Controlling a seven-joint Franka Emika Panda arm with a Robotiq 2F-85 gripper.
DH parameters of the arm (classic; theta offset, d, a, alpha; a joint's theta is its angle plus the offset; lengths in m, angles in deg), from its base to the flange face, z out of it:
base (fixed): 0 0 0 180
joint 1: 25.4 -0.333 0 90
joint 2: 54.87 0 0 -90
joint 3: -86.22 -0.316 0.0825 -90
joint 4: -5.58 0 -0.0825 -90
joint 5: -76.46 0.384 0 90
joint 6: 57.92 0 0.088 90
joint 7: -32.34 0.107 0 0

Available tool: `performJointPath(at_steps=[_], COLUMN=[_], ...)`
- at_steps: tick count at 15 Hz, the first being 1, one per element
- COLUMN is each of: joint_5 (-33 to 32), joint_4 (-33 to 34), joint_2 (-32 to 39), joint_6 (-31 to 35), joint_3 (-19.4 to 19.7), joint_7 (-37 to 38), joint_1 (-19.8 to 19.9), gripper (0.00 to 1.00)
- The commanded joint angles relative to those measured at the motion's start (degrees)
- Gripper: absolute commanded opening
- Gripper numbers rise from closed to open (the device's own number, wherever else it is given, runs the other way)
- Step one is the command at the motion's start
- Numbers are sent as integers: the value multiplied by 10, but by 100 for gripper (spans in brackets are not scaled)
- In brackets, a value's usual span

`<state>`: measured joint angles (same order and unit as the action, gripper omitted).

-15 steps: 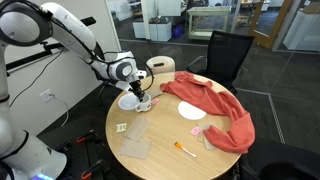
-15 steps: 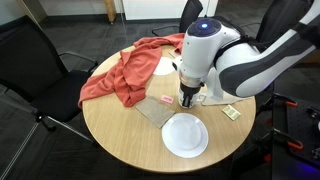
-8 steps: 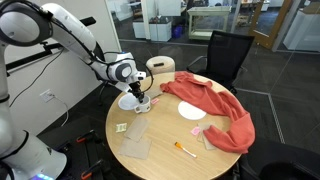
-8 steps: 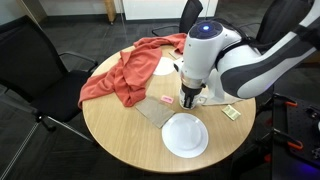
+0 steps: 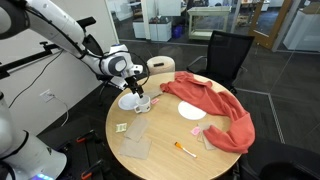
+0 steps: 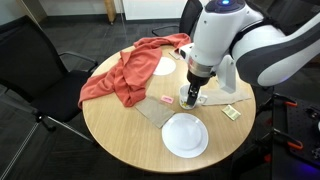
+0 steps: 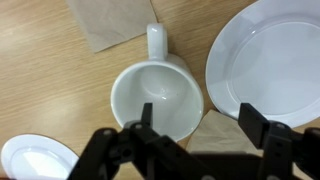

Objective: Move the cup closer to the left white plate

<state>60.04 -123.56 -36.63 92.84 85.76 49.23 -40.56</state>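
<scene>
The squat white cup [image 7: 155, 100] stands upright on the wooden table, its handle pointing to the top of the wrist view. A wide white plate [image 7: 265, 60] lies close beside it; in an exterior view it is the plate [image 6: 185, 135] at the table's near edge. My gripper [image 7: 200, 125] hovers just above the cup, open. One finger [image 7: 147, 115] is over the cup's bowl and the other is over the plate's edge, touching neither. In both exterior views the gripper [image 5: 134, 90] [image 6: 190, 96] hangs over the cup [image 5: 133, 101].
A second white plate [image 6: 164, 68] lies partly under a red cloth [image 6: 120, 75]. A grey-tan square cloth [image 7: 110, 20] lies beyond the cup's handle. A smaller white round dish [image 7: 35, 158] is on the cup's other side. Black chairs [image 5: 225, 50] ring the round table.
The jaws, shut on the cup's rim a second ago, have opened and let it go. The arm has risen a little; the cup stays on the table.
</scene>
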Motion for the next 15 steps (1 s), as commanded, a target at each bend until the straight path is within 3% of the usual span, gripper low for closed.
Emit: performJointPath(at_steps=[1, 10, 11, 15], joint_5=[34, 51, 34, 35], joint_4=[-58, -102, -82, -83], joint_2=[-86, -177, -145, -144], joint_6=[-12, -47, -33, -33], joint_3=[-23, -39, -38, -40], joint_7=[-30, -31, -17, -17], joint_1=[18, 37, 37, 39], gripper=[100, 100, 100, 100])
